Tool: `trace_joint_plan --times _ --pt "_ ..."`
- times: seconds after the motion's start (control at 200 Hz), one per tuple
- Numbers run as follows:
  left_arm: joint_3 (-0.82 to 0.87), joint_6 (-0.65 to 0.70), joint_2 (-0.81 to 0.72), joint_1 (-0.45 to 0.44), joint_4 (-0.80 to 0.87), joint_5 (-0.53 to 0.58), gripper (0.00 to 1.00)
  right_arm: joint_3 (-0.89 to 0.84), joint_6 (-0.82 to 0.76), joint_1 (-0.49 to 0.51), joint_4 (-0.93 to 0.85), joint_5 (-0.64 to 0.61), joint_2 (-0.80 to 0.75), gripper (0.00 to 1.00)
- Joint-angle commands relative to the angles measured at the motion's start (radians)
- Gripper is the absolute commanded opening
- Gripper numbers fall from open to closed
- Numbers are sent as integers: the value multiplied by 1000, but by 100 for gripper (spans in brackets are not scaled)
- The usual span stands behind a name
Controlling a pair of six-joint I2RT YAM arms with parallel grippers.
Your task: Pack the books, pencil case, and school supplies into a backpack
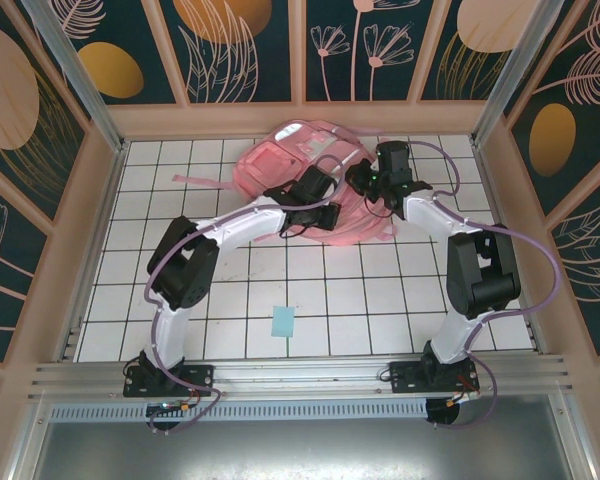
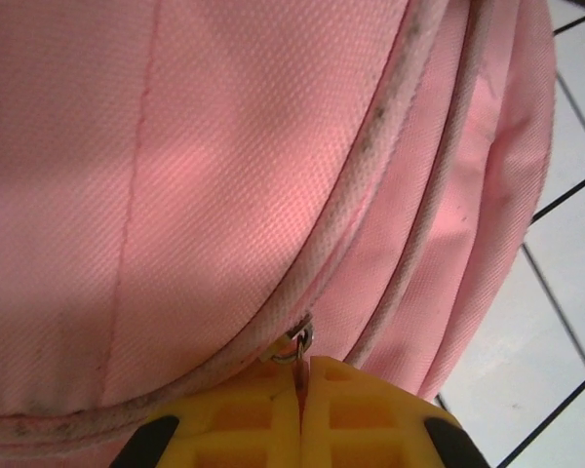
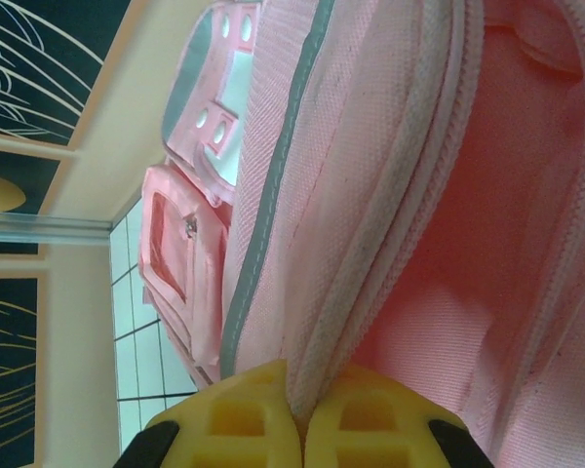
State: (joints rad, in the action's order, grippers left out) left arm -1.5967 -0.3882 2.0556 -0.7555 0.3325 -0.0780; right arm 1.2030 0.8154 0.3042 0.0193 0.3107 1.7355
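Yellow ridged fingers (image 2: 234, 419) of the left gripper (image 2: 300, 395) sit at the bottom of the left wrist view. They are pressed together with a thin reddish tab pinched between them. The tab hangs from a small metal ring, the zipper pull (image 2: 297, 343) of the backpack (image 2: 175, 195). Above them the bag is pink woven fabric with a stitched seam and curved off-white piping (image 2: 370, 175) flecked with dark dirt.

Seen from the right wrist, the right gripper (image 3: 298, 395) is likewise closed, its yellow fingers clamped on a piped edge of the backpack. Beside that edge a grey reflective strip (image 3: 278, 185) runs along the bag. Further off sit shiny pink front pockets (image 3: 175, 244) with rounded cut-outs. To the right of the held edge the fabric parts, showing pink lining.

From overhead, the backpack lies at the far middle of a white tiled table (image 1: 380, 300), close to the back wall. A pink strap (image 1: 195, 180) trails to its left. Both black-and-white arms reach forward and meet over it, the left gripper on the bag's near side and the right one on its right side. A light-blue square pad (image 1: 283, 322) lies on the tiles well in front of the bag, between the two arm bases. Dark teal wall panels (image 1: 240, 60) with gold discs and pale plant outlines surround the table.
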Motion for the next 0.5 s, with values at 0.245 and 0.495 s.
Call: trace_joint_plan --times 0.245,0.495 --pt "209 141 -143 145 16 41 0 -18 -85 -36 -29 -25 -89 0" --pt "93 94 -76 164 5 84 20 14 -149 -25 -84 -5 -98 16"
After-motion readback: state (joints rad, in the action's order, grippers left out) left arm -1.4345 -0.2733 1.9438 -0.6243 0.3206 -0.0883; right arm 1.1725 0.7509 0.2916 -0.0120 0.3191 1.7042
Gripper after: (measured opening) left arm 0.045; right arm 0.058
